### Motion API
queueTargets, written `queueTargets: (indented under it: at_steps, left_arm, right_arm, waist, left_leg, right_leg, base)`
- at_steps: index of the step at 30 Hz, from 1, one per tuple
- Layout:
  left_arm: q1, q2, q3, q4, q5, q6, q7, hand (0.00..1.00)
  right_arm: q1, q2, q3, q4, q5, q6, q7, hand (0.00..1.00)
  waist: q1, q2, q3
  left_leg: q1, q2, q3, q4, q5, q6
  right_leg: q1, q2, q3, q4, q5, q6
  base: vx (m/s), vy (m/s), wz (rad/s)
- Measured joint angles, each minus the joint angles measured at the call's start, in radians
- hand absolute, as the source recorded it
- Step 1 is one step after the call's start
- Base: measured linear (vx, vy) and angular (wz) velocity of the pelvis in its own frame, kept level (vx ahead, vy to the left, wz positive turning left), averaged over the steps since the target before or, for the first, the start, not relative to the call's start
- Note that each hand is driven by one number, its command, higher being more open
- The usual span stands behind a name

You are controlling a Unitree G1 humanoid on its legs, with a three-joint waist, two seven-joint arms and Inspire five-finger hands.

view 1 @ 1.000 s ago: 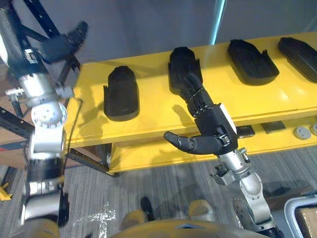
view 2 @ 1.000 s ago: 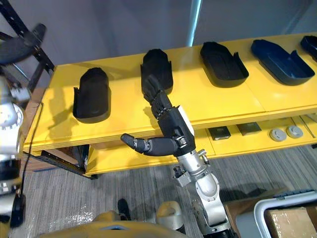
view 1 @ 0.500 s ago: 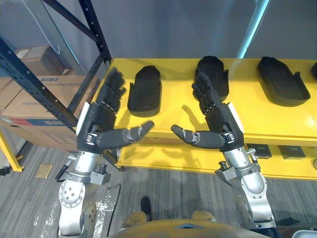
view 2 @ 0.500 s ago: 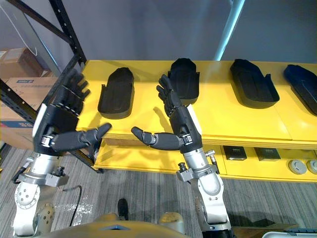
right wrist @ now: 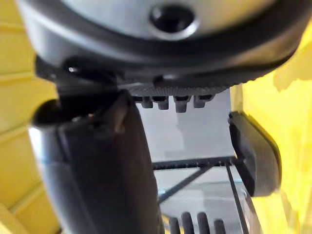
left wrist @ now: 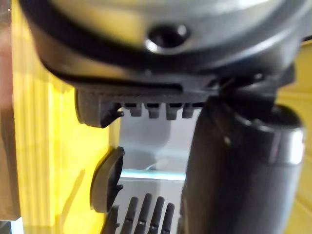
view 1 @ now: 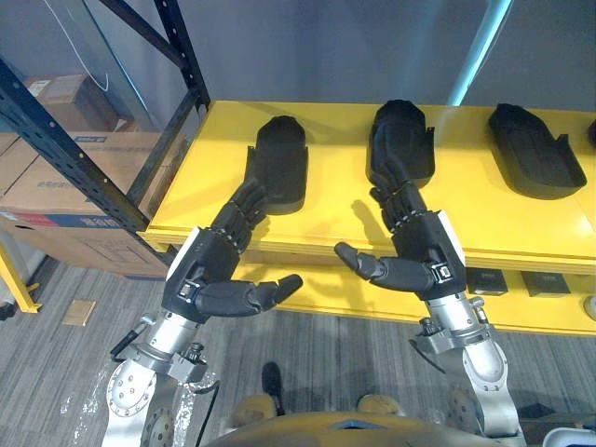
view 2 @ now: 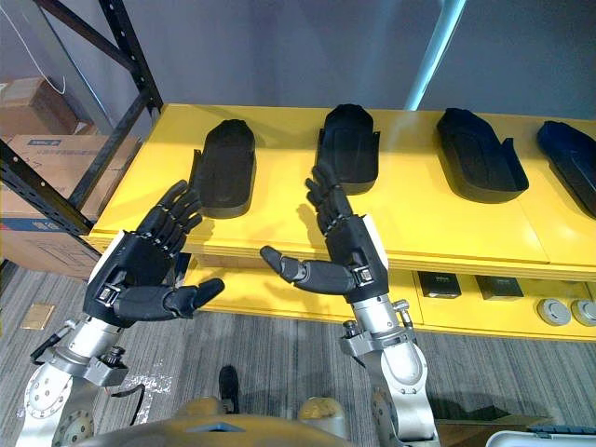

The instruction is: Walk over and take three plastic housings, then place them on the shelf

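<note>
Yellow two-tier bench (view 1: 321, 209) spans the scene; its right end is cut off. At its left stands a dark rack (view 1: 177, 51) with cardboard boxes (view 1: 47, 182) behind the posts, partly hidden.

Top tier holds black plastic housings in a row: left housing (view 1: 279, 163), middle housing (view 1: 402, 138), right housing (view 1: 531, 151). A fourth, bluish housing (view 2: 570, 163) is clipped by the frame edge.

Both hands are splayed with thumbs out, holding nothing, in front of the bench's front edge. Left hand (view 1: 209, 270) is just short of the left housing. Right hand (view 1: 421, 247) has fingertips overlapping the middle housing's near end; can't tell if they touch.

Small parts (view 2: 447, 285) on the lower tier are too small to identify.
</note>
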Motion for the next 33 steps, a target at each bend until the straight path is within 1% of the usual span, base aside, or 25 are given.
queueTargets:
  at_steps: [2,3,4,5,6,8,10,12,13,14,15,17,21,22,27,30,33]
  left_arm:
    - [0.0,-0.001,0.019,0.0,-0.011,-0.023,0.022,1.0]
    - [-0.001,-0.001,0.021,0.0,-0.011,-0.031,0.03,1.0]
    - [-0.007,-0.002,0.023,0.0,-0.009,-0.048,0.052,1.0]
    - [-0.009,-0.002,0.023,0.0,-0.009,-0.05,0.056,1.0]
    - [-0.009,-0.003,0.026,0.0,-0.008,-0.069,0.09,1.0]
    - [-0.009,-0.006,0.031,0.0,-0.007,-0.092,0.148,1.0]
    - [-0.009,-0.015,0.048,0.0,-0.007,-0.111,0.196,1.0]
    - [-0.009,-0.041,0.088,0.0,-0.007,-0.145,0.252,1.0]
    - [-0.009,-0.042,0.092,0.0,-0.007,-0.149,0.257,1.0]
    - [-0.009,-0.043,0.106,0.0,-0.008,-0.161,0.273,1.0]
    - [-0.01,-0.043,0.113,0.0,-0.008,-0.173,0.283,1.0]
    - [-0.005,-0.047,0.116,0.0,-0.008,-0.174,0.286,1.0]
    - [0.002,-0.074,0.116,0.001,-0.007,-0.174,0.282,1.0]
    - [0.002,-0.078,0.116,0.001,-0.007,-0.173,0.281,1.0]
    - [0.011,-0.081,0.114,0.001,-0.007,-0.168,0.272,1.0]
    - [0.011,-0.082,0.106,0.002,-0.007,-0.166,0.267,1.0]
    - [0.01,-0.083,0.092,0.002,-0.007,-0.16,0.264,1.0]
  right_arm:
    - [-0.017,-0.041,0.038,0.047,0.019,0.041,0.087,1.0]
    - [-0.026,-0.05,0.053,0.064,0.019,0.051,0.1,1.0]
    - [-0.048,-0.072,0.094,0.109,0.019,0.075,0.122,1.0]
    - [-0.05,-0.073,0.098,0.115,0.019,0.078,0.126,1.0]
    - [-0.071,-0.073,0.117,0.146,0.02,0.092,0.139,1.0]
    - [-0.099,-0.073,0.135,0.176,0.02,0.096,0.148,1.0]
    - [-0.119,-0.072,0.147,0.194,0.021,0.096,0.151,1.0]
    - [-0.136,-0.072,0.176,0.211,0.02,0.096,0.151,1.0]
    - [-0.139,-0.072,0.181,0.215,0.02,0.095,0.151,1.0]
    - [-0.152,-0.072,0.197,0.232,0.018,0.095,0.149,1.0]
    - [-0.162,-0.071,0.211,0.249,0.016,0.092,0.143,1.0]
    - [-0.176,-0.068,0.226,0.282,0.011,0.089,0.125,1.0]
    - [-0.229,-0.055,0.246,0.361,0.006,0.088,0.046,1.0]
    - [-0.241,-0.051,0.246,0.376,0.006,0.08,0.025,1.0]
    - [-0.291,-0.028,0.235,0.423,-0.016,0.041,-0.039,1.0]
    - [-0.331,-0.018,0.223,0.451,-0.029,0.012,-0.091,1.0]
    - [-0.368,-0.011,0.199,0.461,-0.029,-0.001,-0.133,1.0]
  waist:
    - [0.006,-0.007,-0.004]
    - [0.01,-0.009,-0.006]
    - [0.027,-0.013,-0.008]
    - [0.028,-0.014,-0.008]
    - [0.03,-0.015,-0.009]
    - [0.036,-0.016,-0.009]
    - [0.051,-0.016,-0.009]
    - [0.058,-0.017,-0.009]
    - [0.06,-0.017,-0.009]
    - [0.068,-0.017,-0.008]
    - [0.077,-0.017,-0.008]
    - [0.085,-0.017,-0.009]
    - [0.101,-0.017,-0.008]
    - [0.107,-0.016,-0.008]
    - [0.111,-0.014,-0.004]
    - [0.112,-0.005,0.002]
    - [0.116,0.006,0.017]
  left_leg:
    - [0.0,-0.001,-0.01,0.0,0.002,-0.001]
    - [-0.001,-0.001,-0.011,0.0,0.002,-0.001]
    - [-0.005,-0.002,-0.022,-0.001,0.006,-0.001]
    - [-0.007,-0.002,-0.025,-0.001,0.007,-0.001]
    - [-0.02,-0.004,-0.04,-0.001,0.015,0.001]
    - [-0.03,-0.005,-0.056,-0.001,0.022,0.002]
    - [-0.034,-0.005,-0.063,-0.001,0.026,0.002]
    - [-0.039,-0.005,-0.085,-0.001,0.031,-0.002]
    - [-0.04,-0.005,-0.087,-0.001,0.031,-0.004]
    - [-0.044,-0.003,-0.095,-0.001,0.033,-0.005]
    - [-0.055,-0.001,-0.108,-0.001,0.035,-0.004]
    - [-0.067,0.0,-0.122,-0.001,0.043,-0.008]
    - [-0.076,-0.001,-0.134,-0.001,0.053,-0.005]
    - [-0.078,-0.001,-0.137,-0.001,0.054,-0.004]
    - [-0.087,-0.001,-0.154,-0.001,0.06,-0.005]
    - [-0.089,0.0,-0.16,-0.001,0.063,-0.008]
    - [-0.095,0.003,-0.166,-0.001,0.066,-0.011]
  right_leg:
    - [0.007,0.001,-0.011,0.0,0.0,0.0]
    - [0.007,0.001,-0.013,0.0,0.0,0.0]
    - [0.008,0.002,-0.023,0.0,0.0,0.0]
    - [0.009,0.002,-0.027,0.0,0.0,0.0]
    - [0.008,0.002,-0.047,0.0,0.0,0.0]
    - [0.009,0.004,-0.062,0.0,0.003,-0.001]
    - [0.009,0.006,-0.068,-0.001,0.007,-0.002]
    - [0.017,0.009,-0.09,-0.004,0.007,-0.004]
    - [0.017,0.01,-0.091,-0.005,0.006,-0.005]
    - [0.017,0.014,-0.099,-0.005,0.0,-0.014]
    - [0.014,0.018,-0.109,-0.006,0.0,-0.015]
    - [0.009,0.022,-0.119,-0.005,0.0,-0.015]
    - [0.008,0.025,-0.128,-0.005,0.003,-0.016]
    - [0.007,0.026,-0.128,-0.005,0.003,-0.016]
    - [0.006,0.031,-0.14,-0.002,0.003,-0.016]
    - [0.006,0.033,-0.143,0.001,0.002,-0.016]
    - [0.004,0.036,-0.146,0.004,0.002,-0.017]
  base:
    - [0.0,-0.007,0.12]
    - [-0.01,-0.012,0.17]
    - [-0.01,-0.01,0.14]
    - [-0.02,-0.013,0.33]
    - [-0.02,-0.009,0.3]
    - [-0.03,-0.009,0.3]
    - [-0.03,-0.008,0.14]
    - [-0.05,-0.017,0.23]
    - [-0.06,-0.017,0.24]
    - [-0.07,-0.018,0.2]
    - [-0.08,-0.024,0.24]
    - [-0.07,-0.023,0.24]
    - [-0.04,-0.002,0.11]
    - [-0.04,-0.004,0.09]
    - [-0.02,-0.015,0.09]
    - [-0.01,-0.014,0.03]
    - [-0.01,-0.022,0.04]
